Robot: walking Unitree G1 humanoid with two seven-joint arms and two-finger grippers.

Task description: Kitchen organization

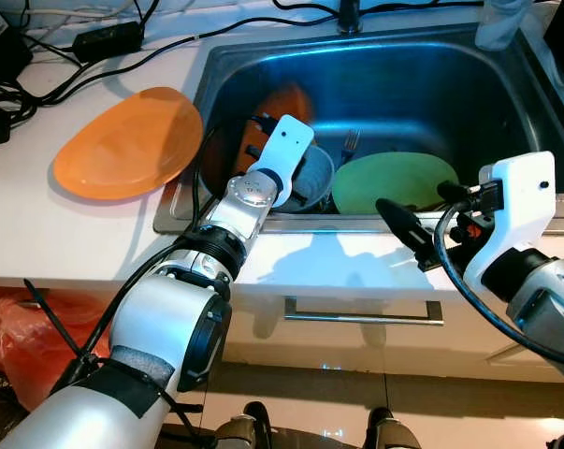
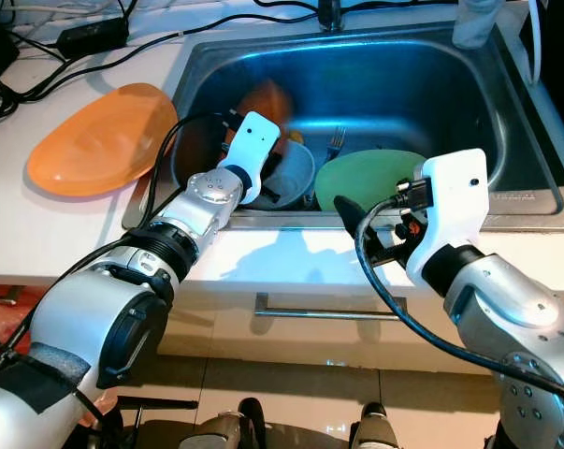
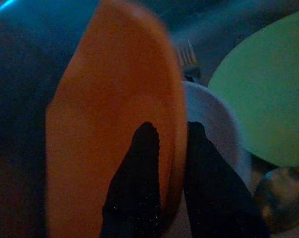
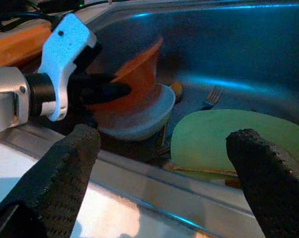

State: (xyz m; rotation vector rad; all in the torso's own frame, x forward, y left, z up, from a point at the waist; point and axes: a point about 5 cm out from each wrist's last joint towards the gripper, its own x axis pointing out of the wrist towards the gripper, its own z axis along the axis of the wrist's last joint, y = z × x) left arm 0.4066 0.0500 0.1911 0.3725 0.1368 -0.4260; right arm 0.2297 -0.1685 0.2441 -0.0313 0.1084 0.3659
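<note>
1. Left gripper [image 3: 166, 144] is down in the sink [image 1: 506, 103], fingers nearly closed across the rim of an orange plate [image 3: 114, 124]: one finger on the plate's face, the other behind its edge. The plate stands tilted on edge at the sink's left side, just above a white bowl [image 4: 139, 116].
2. Right gripper [image 4: 161, 163] hovers over the sink's front lip, fingers spread wide and holding nothing.
3. Other contents of the sink: a green plate [image 1: 394, 182] lying flat on the right, and a fork [image 1: 350, 143] behind the bowl. A second orange plate [image 1: 127, 142] rests on the counter [image 1: 38, 224] just left of the sink, overhanging the sink's edge.
4. Judgement: the step in hand is lifting the gripped plate out. The grip is only on the rim, so the plate may pivot; lift straight up and slowly, clear the sink wall and bowl before swinging left, then set it on the counter plate.
5. Keep the right gripper away from the lift path.
6. Writing, brands: none legible on the dishes, sink or arm housings.
</note>
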